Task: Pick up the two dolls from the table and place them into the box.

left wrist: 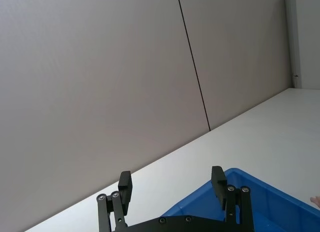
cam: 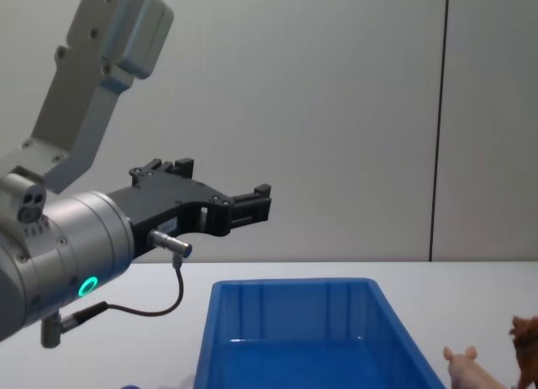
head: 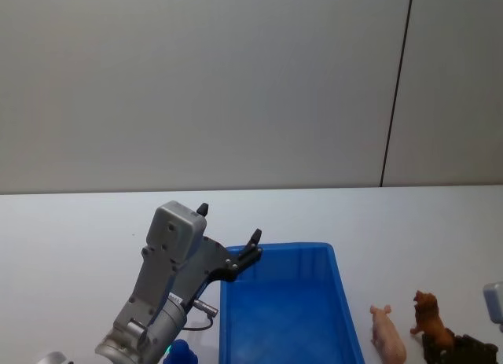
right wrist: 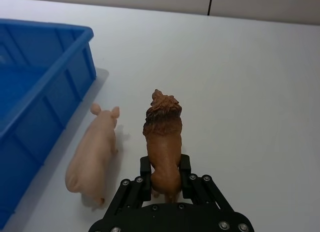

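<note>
The robot's right gripper (right wrist: 164, 167) closes its black fingers on the hindquarters of a shaggy brown plastic lion figure (right wrist: 162, 134), which stands on the white tabletop (head: 78, 230) to the right of a large bright blue rectangular plastic bin (head: 344, 301). The lion's long axis runs away from the robot, its maned head pointing toward the pale grey wall (head: 196, 81) at the back. Just beside it, between lion and bin, a pale pink plastic pig figure (right wrist: 94, 153) lies parallel, with its snout and ears aimed the same way and its flank near, but apart from, the bin's right wall. The pig does not touch the lion. The bin's own long axis also runs away from the robot, its ribbed walls and thick rim seen end-on in the chest view. The left gripper (head: 229, 225) hangs in the air above the bin's far left corner, fingers spread wide and holding nothing, pointing toward the wall. On the silver left arm a green ring light (cam: 87, 286) glows and a thin black cable (cam: 168, 309) loops beneath the wrist. A dark vertical seam (head: 397, 89) divides the wall panels behind the table.
</note>
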Available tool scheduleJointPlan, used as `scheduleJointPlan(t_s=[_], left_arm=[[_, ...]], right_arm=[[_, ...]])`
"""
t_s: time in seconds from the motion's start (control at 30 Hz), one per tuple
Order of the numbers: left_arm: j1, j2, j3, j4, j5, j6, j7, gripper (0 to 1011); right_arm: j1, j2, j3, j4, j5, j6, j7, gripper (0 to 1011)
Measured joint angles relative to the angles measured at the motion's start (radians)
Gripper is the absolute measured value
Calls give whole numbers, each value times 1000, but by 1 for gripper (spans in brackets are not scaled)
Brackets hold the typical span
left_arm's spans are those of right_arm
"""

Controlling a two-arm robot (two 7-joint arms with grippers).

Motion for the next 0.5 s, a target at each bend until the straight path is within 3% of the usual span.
scheduleJointPlan(t_s=[0.5], left_arm=[[0,0,0,0,0,0,0,1001]], right_arm=[[15,-2,-3,-79,-40,-63,60,311]])
